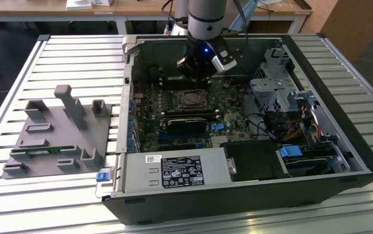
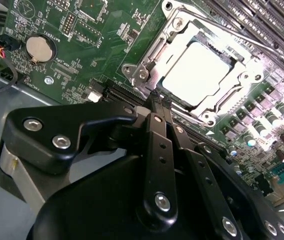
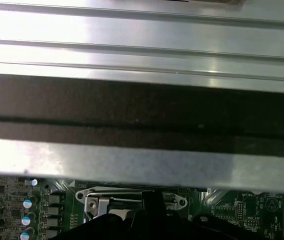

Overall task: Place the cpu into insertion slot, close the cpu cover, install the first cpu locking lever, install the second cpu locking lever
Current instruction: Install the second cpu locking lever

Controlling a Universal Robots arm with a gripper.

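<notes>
The cpu [image 2: 197, 70] lies flat in the insertion slot [image 1: 192, 100], its metal top glaring bright. The silvery cpu cover [image 2: 152, 52] is down around it, framing the chip. A thin metal lever rod [image 2: 232, 37] runs along the socket's far side. My gripper [image 2: 158, 100] is shut, its two black fingers pressed together with the tips right at the socket's near edge. I cannot tell whether the tips touch anything. In the exterior view the gripper [image 1: 196, 75] hangs inside the open computer case just behind the socket. The first wrist view catches the cover's frame [image 3: 97, 197].
A coin cell [image 2: 37, 47], memory slots [image 2: 262, 20] and capacitors [image 2: 262, 125] surround the socket. A black block [image 1: 186, 122] sits in front of it, a power supply [image 1: 173, 170] nearer, a drive cage [image 1: 271, 87] on the exterior view's right. A grey fixture [image 1: 56, 131] stands on the slatted table.
</notes>
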